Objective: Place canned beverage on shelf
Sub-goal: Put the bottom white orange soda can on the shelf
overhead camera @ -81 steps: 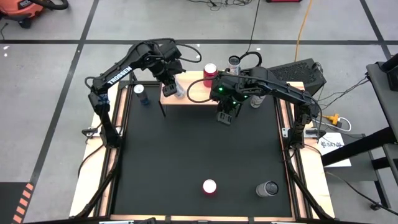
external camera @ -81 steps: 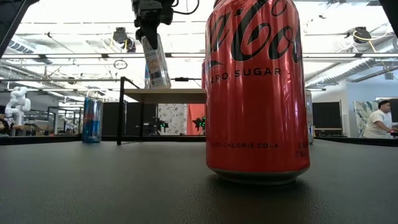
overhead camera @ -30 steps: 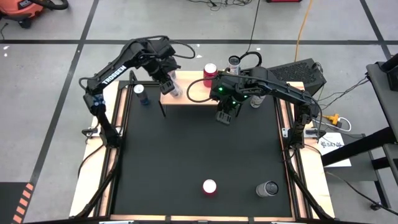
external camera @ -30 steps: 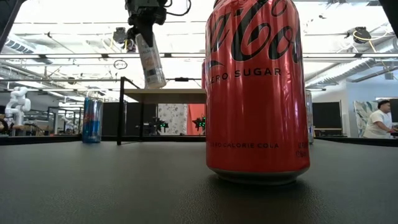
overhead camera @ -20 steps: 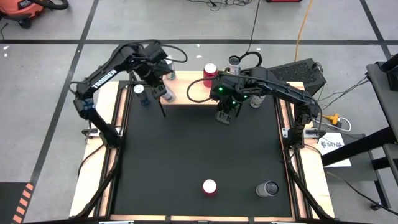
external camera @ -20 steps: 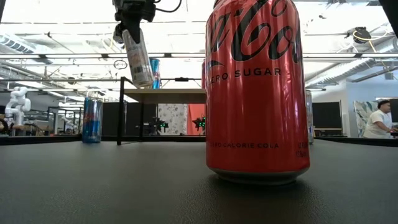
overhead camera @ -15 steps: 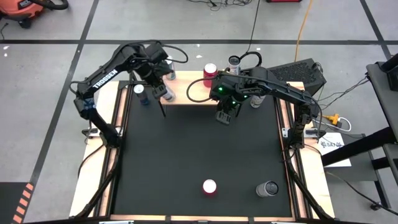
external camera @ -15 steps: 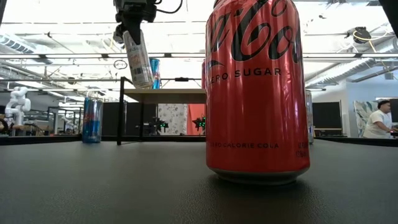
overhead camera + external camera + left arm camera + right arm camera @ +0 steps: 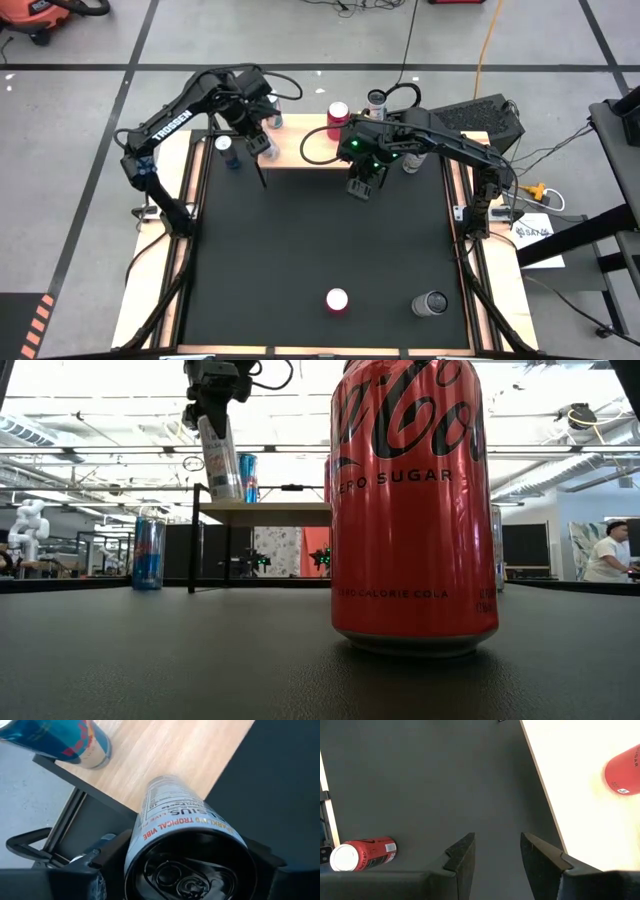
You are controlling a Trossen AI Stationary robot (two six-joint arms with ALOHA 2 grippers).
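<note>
The slim white can (image 9: pixel 185 827) hangs tilted in the left gripper (image 9: pixel 262 146), whose fingers (image 9: pixel 107 852) clamp it on both sides near its top, above the left end of the shelf (image 9: pixel 300 147); in the low view the can (image 9: pixel 220 458) leans with its base just above the board's corner post. The shelf (image 9: pixel 165 755) is a light-wood board on thin black legs at the far side of the black mat. On it stand a blue can (image 9: pixel 60 740) at the far left corner and a red can (image 9: pixel 338 117) near the middle, leaving bare wood between them and toward the near edge. A second blue can (image 9: pixel 226 150) stands on the mat just left of the shelf. The right gripper (image 9: pixel 362 188) hovers over the mat just in front of the shelf's right end, its fingers (image 9: pixel 462 852) a little apart and empty. One more can stands at the shelf's far right corner, and another on the mat to the right of the shelf. At the near edge stand a red cola can (image 9: pixel 337 300) and a grey-topped can (image 9: pixel 431 303); the mat between them and the shelf is open.
</note>
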